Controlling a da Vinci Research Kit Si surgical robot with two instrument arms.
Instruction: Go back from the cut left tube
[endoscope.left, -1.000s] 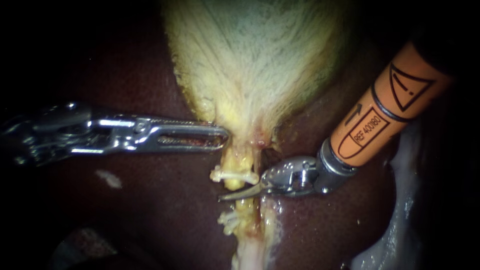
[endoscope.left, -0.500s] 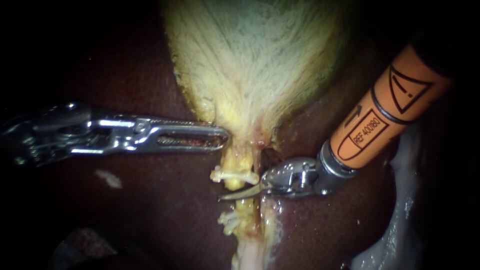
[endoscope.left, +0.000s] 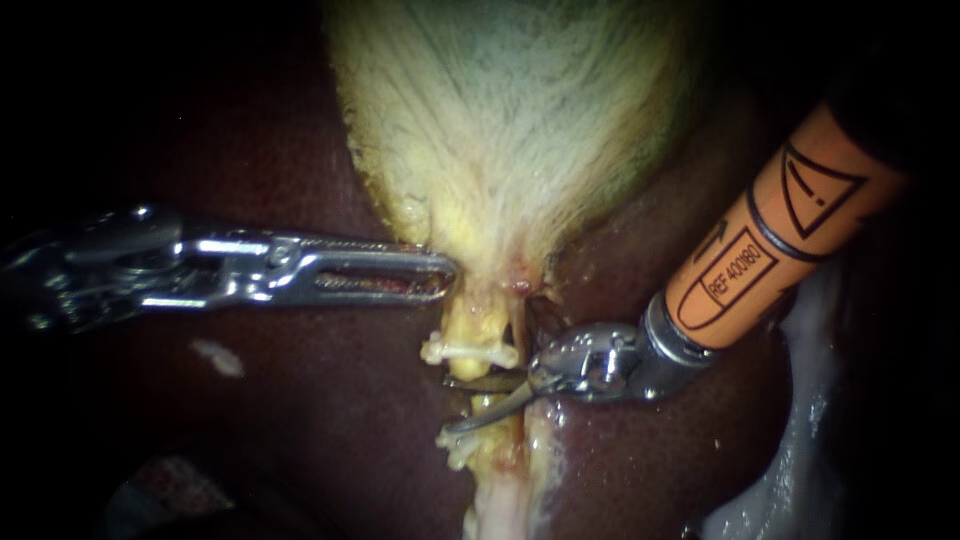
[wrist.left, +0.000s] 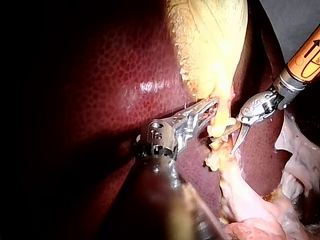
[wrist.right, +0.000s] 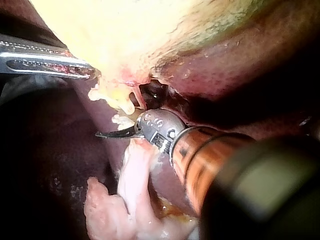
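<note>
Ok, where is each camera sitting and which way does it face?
Endoscope: close in, facing the gallbladder and the clipped tube; the left instrument enters from the left, the right instrument from the right.
Left wrist: on the left arm, looking along its own shaft to the gallbladder's narrow end; the right instrument shows beyond.
Right wrist: on the right arm, looking down its orange shaft at its blades by the tube.
Shared: all three show both instruments at the tube.
</note>
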